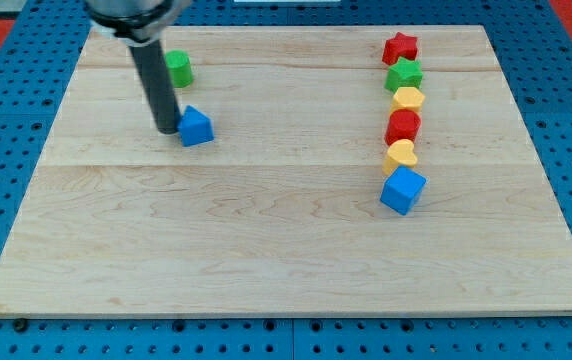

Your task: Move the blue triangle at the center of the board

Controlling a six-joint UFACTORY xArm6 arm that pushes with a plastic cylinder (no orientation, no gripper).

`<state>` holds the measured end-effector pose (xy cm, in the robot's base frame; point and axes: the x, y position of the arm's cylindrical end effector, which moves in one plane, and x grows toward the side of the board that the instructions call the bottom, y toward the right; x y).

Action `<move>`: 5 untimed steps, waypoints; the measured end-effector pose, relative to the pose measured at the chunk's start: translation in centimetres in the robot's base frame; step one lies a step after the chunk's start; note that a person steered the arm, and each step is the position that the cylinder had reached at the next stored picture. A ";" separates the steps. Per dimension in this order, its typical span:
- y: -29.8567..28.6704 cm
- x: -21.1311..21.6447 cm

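Blue triangle [196, 126] sits on the wooden surface [266, 230] in its upper left part, touching or just beside my tip [168, 131], which stands at its left. This rod tool has no jaws and holds nothing. No writing is legible.

a lab-style test bench: a pale wooden board [286, 240] lies as a desk on a blue perforated mounting plate [6, 90] with regular rows of holes, and small coloured blocks [403, 100] sit lined up on it like test pieces.
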<state>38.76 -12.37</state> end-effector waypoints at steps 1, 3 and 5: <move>3.5 0.0; 5.6 -2.5; 6.4 -1.4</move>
